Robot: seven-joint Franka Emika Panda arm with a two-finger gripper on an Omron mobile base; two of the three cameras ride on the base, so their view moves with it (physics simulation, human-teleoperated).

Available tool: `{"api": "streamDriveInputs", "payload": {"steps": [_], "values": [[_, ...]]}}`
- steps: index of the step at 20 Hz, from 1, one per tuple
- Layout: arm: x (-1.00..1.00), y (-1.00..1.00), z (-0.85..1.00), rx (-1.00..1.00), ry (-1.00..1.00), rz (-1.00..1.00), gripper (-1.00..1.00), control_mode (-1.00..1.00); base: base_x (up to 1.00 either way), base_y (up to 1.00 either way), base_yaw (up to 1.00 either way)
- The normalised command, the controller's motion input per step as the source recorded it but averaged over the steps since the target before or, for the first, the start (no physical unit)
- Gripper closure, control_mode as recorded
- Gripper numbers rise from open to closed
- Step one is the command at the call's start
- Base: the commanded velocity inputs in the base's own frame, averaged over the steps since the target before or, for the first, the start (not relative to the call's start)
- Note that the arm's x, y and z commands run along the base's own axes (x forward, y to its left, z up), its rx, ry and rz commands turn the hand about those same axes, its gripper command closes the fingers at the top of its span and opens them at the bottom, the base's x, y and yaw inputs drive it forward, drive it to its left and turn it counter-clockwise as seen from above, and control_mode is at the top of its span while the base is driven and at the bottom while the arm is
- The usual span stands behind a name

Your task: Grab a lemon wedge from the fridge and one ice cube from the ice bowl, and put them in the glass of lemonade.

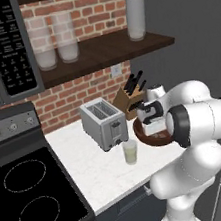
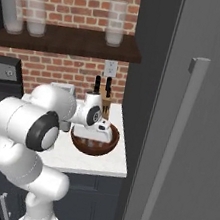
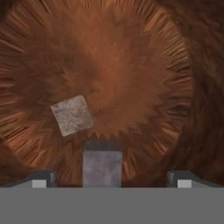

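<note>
Over on the left sits the black stove (image 1: pixel 30 196), and beside it the white counter (image 1: pixel 97 175) stretches away; on the shelf (image 1: pixel 98 51) above, tall frosted glasses (image 1: pixel 53 38) stand in a row; on the counter the silver toaster (image 1: pixel 103 122) stands in front of the brick wall, and the glass of lemonade (image 1: pixel 131 152) is upright just in front of it, pale yellow-green liquid inside; next comes the knife block (image 1: pixel 131 99) at the back, and then the ice bowl (image 2: pixel 94 142), reddish-brown, near the counter's right end; the gripper (image 2: pixel 92 140) is down inside that bowl, wrist pointing straight into it; in the hand view the two fingertips (image 3: pixel 43 179) stand far apart at the bottom corners, spread as wide as they go; one ice cube (image 3: pixel 71 115) lies tilted on the bowl's wooden floor, up and left of centre; a second ice cube (image 3: pixel 102 168) sits lower in that view, between the two tips but touching neither; on the far right the fridge (image 2: pixel 201 122) stands closed, its long grey handle (image 2: pixel 172 143) running down the door; the lemon wedge cannot be seen from here.
</note>
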Motion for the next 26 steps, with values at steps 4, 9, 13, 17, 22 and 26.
{"api": "streamDriveInputs", "payload": {"steps": [4,9,13,17,22,26], "values": [[0.12,0.00,-0.17,0.00,0.00,0.00,-1.00,-1.00,0.00,0.00,0.00],[0.04,0.00,-0.16,0.00,0.00,0.00,-1.00,-1.00,0.00,0.00,0.00],[0.00,0.00,-0.12,0.00,0.00,-0.02,-1.00,-1.00,0.00,0.00,0.00],[0.00,0.00,-0.08,0.00,0.00,-0.04,-1.00,-1.00,0.00,0.00,0.00],[0.00,0.00,-0.13,0.00,0.00,-0.05,-1.00,-1.00,0.00,0.00,0.00],[0.00,0.00,-0.19,0.00,0.00,-0.05,1.00,-1.00,0.00,0.00,0.00]]}}
